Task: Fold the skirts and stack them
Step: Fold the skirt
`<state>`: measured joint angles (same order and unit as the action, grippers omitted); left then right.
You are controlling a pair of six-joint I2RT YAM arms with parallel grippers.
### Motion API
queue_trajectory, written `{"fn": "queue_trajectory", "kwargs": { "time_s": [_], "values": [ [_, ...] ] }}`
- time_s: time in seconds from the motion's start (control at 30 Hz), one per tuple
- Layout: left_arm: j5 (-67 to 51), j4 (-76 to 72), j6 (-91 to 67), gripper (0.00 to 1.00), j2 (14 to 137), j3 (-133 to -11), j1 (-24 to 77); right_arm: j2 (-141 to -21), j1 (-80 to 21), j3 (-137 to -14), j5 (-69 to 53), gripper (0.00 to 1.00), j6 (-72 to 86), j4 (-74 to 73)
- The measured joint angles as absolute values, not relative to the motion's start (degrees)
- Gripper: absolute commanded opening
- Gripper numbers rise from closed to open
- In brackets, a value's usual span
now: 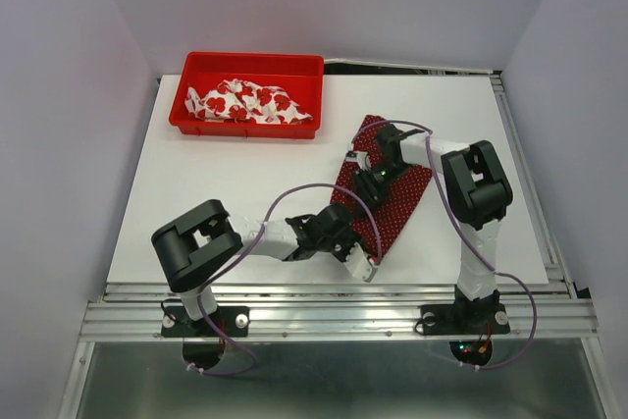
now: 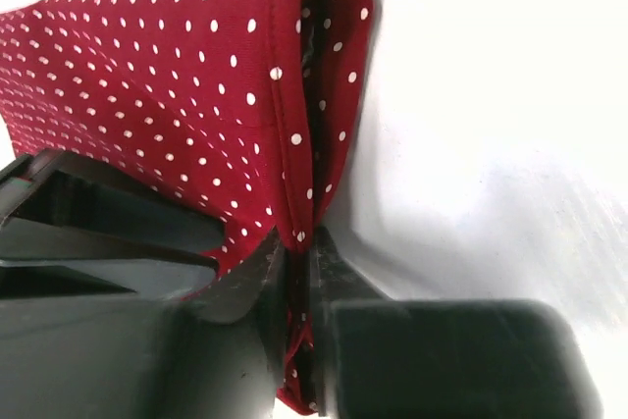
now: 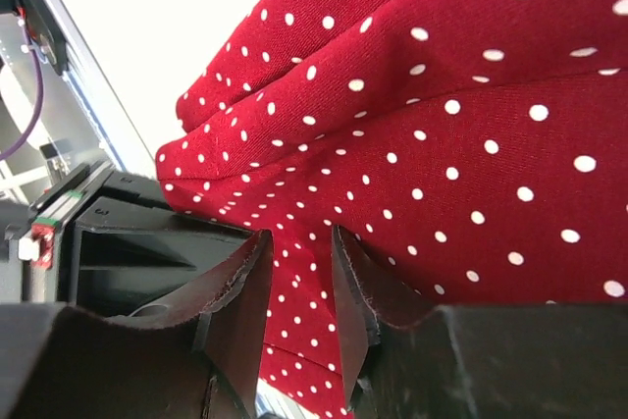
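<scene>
Pale walls boxed in the white bench [image 1: 235, 193], where two black robot arms were at work on a small piece of clothing. Nearest the camera, a metal rail [image 1: 334, 313] ran along the front edge of the bench and carried both arm bases, with purple cables [image 1: 294, 191] looping up from them.

From the left base, one arm reached across to the near corner of the dotted skirt [image 1: 404, 198], a dark red cloth with tiny white spots. It lay at a slant on the right half of the bench. The left claw [image 1: 361, 260] was closed on that corner. Its wrist camera showed the black fingers [image 2: 245, 287] pinching a stitched, doubled-over edge of the cloth between them.

Farther back, the right arm bent at its elbow and came in over the same skirt from the right. The right claw [image 1: 371, 176] sat on the skirt's left edge. Its own camera showed a fold of spotted cloth lying between the two pads [image 3: 240, 291], which had not yet gripped it.

Well apart from both arms, at the far left of the bench, stood a red tray [image 1: 250, 58]. The flowered skirt [image 1: 250, 102], white with large red blooms, lay crumpled inside it.
</scene>
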<state>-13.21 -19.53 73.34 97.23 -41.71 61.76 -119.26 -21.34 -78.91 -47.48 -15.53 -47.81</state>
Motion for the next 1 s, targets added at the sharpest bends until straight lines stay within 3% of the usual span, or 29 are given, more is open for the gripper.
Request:
{"fn": "queue_trajectory", "kwargs": {
  "time_s": [0.2,0.33,0.57,1.0],
  "values": [
    [-13.54,-7.31,68.42,0.00,96.71,-49.10,61.76,-118.91,-21.08,-80.73,-46.57,0.47,-14.50,-48.58],
    [-15.35,2.15,63.88,0.00,93.73,-52.66,62.00,-118.65,-18.33,-88.51,-43.07,0.58,-13.04,-48.75],
    [-20.14,19.59,57.19,0.00,90.52,-58.74,63.37,-118.89,-6.72,-105.30,-37.41,0.52,-15.07,-48.05],
    [-25.58,36.86,50.06,0.00,92.44,-68.27,64.16,-126.89,-5.41,-100.57,-34.72,0.52,-26.33,-52.27]
  ]
}}
